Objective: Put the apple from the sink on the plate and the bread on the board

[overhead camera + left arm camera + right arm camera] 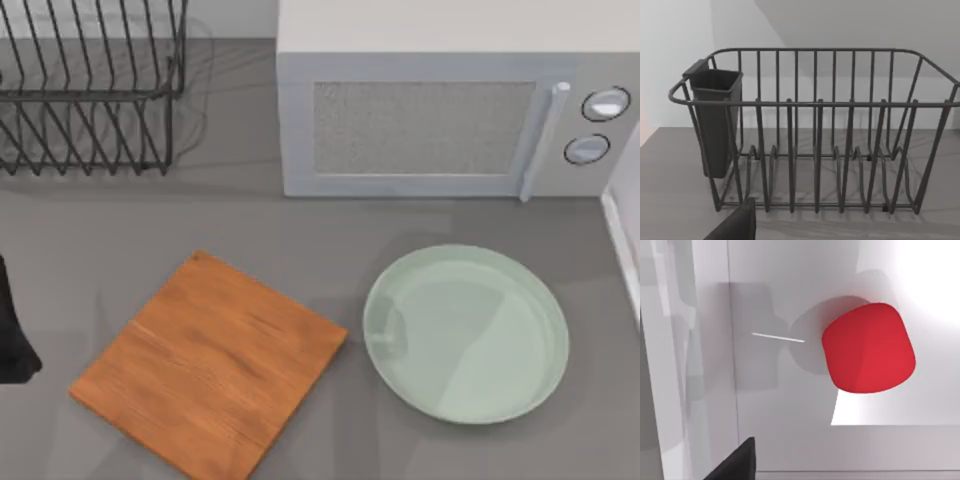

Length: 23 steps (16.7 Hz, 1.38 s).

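Apple (868,347): lying on the pale floor of the sink (790,405), seen from the right wrist; not yet lifted.
Plate (466,333): sitting bare on the grey surface (100,230), right of the board and in front of the microwave (440,110); nothing is resting on it.
Board (210,360): lying turned at an angle, left of the plate and apart from it; it is carrying nothing.
Bread: not yet on the board.
Left arm: showing as a dark shape at the top view's left edge, its wrist camera facing the wire dish rack (815,130).
Right arm: hanging over the sink, camera looking down on the apple.
Claw state: cannot tell for either arm.
Progress: judging from the bare plate and board, neither placement is done; both are remaining.
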### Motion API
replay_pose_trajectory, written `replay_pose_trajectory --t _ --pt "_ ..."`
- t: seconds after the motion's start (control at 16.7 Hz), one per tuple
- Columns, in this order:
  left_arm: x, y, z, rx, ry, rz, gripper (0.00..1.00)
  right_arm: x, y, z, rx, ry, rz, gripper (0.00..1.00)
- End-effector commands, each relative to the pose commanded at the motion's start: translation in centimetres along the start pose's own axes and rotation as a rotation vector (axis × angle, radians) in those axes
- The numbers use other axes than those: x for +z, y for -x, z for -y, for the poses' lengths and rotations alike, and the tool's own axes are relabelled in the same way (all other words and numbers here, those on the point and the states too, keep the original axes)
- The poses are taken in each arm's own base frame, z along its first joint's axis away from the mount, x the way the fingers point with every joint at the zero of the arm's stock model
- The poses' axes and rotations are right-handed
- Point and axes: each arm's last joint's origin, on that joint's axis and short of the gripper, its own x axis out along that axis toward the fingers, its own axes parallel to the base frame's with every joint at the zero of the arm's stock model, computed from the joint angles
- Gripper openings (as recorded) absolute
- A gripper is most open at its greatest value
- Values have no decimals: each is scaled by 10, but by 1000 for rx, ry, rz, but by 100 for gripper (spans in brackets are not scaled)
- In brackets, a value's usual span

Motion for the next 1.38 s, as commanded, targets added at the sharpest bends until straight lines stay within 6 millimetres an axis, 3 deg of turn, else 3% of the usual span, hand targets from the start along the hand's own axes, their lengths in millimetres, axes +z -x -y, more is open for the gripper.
replay_pose_trajectory --t 0.18,0.66,1.14,1.38 --pt "0 0 0 0 0 0 100 11 -19 5 12 -1 -66 100" --pt "0 0 0 0 0 0 100 12 -28 4 14 4 -77 100" --pt "0 0 0 0 0 0 100 6 -118 5 13 0 -69 100" --pt "0 0 0 0 0 0 100 4 -125 5 13 -1 -74 100"
